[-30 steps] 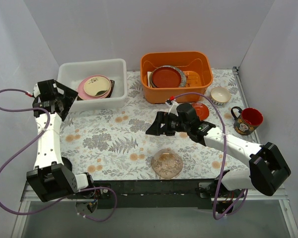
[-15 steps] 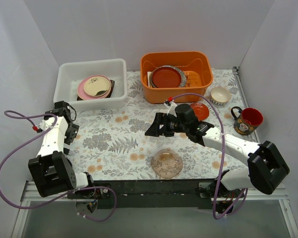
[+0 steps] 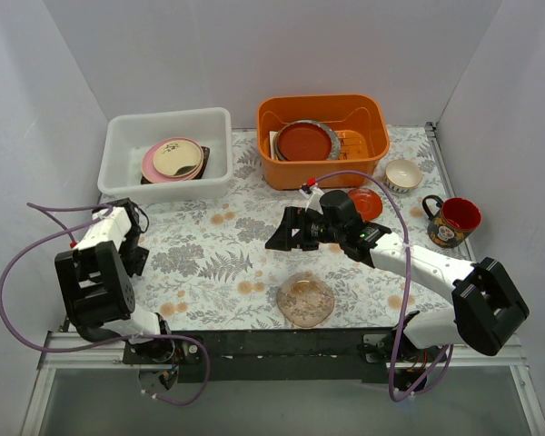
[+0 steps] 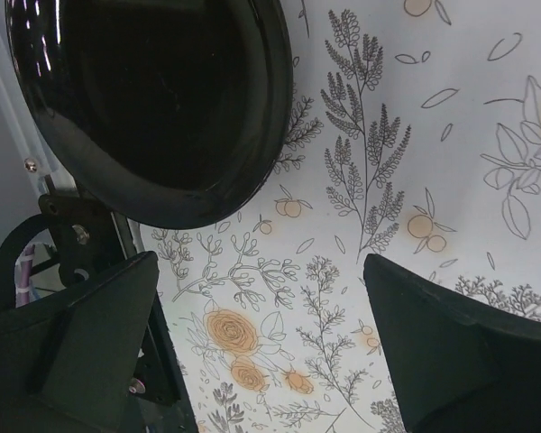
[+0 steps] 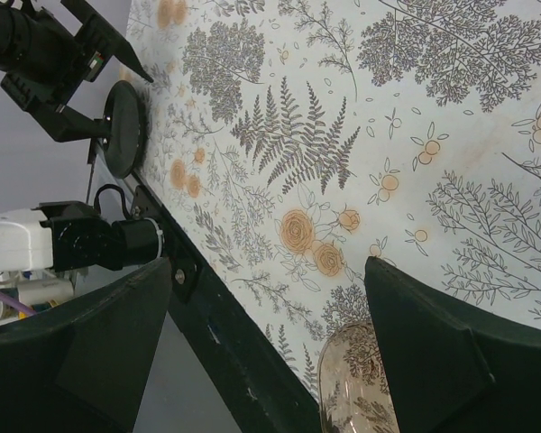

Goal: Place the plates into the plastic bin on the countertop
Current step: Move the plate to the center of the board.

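Observation:
The white plastic bin [image 3: 127, 136] stands at the back left of the countertop [image 3: 209, 245] and holds a cream plate on a pink plate [image 3: 175, 159], with a black square one under them. A glossy black plate [image 4: 153, 99] lies just ahead of my left gripper [image 4: 261, 352], which is open and empty over the printed surface; in the top view this gripper [image 3: 134, 243] hangs low at the left edge. A clear pink glass plate [image 3: 306, 300] lies near the front edge, and a small red plate [image 3: 365, 202] lies further back. My right gripper [image 3: 286, 232] is open and empty, with the glass plate [image 5: 361, 388] below its right finger.
An orange tub [image 3: 322, 136] with a red plate and other dishes stands at the back. A small cream bowl [image 3: 403, 174] and a red mug [image 3: 454, 221] sit at the right. The table's dark front rail [image 5: 225, 334] runs well clear of the right gripper.
My left arm has swung from beside the bin down to the near left of the table and folded low. The right arm has hardly moved.

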Robot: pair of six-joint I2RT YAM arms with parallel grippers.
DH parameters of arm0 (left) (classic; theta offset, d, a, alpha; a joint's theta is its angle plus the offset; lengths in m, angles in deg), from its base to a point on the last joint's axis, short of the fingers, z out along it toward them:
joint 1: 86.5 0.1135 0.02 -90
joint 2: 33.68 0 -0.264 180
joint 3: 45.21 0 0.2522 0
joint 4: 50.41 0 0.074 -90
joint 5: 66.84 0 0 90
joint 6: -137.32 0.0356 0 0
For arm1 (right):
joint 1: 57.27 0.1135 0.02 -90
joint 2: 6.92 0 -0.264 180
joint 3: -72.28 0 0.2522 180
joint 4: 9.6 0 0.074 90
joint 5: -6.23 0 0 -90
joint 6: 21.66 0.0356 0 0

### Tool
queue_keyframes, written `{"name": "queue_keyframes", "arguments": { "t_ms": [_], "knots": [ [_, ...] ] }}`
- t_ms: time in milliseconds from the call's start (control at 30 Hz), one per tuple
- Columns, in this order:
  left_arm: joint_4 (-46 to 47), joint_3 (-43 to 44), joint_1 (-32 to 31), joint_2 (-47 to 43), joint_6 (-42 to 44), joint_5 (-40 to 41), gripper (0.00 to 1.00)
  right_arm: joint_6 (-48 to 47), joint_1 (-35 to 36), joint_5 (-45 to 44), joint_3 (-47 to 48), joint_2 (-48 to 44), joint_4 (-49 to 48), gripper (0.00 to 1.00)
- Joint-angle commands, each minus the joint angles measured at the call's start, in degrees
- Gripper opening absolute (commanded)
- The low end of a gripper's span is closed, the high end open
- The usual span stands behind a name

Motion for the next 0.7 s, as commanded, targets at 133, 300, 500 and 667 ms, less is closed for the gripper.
{"name": "queue_keyframes", "arguments": {
  "t_ms": [133, 300, 500, 667],
  "knots": [
    [-0.4, 0.0, 0.0, 3.0, -2.9, 4.1, 0.98, -1.0, 0.3, 0.2, 0.9, 0.1, -1.5, 0.95],
    [0.7, 0.3, -0.1, 5.1, -2.8, 5.9, 0.98, -1.1, 0.3, 0.3, 0.8, 0.5, -1.5, 0.95],
    [1.0, 1.1, 0.0, 8.5, -2.6, 9.6, 0.98, -1.1, 0.3, 0.6, 0.5, 0.9, -1.9, 0.95],
    [2.6, 0.8, 0.5, 10.0, -1.9, 10.3, 0.98, -0.9, 0.3, 1.0, 0.7, 1.6, -2.1, 0.95]
  ]
}}
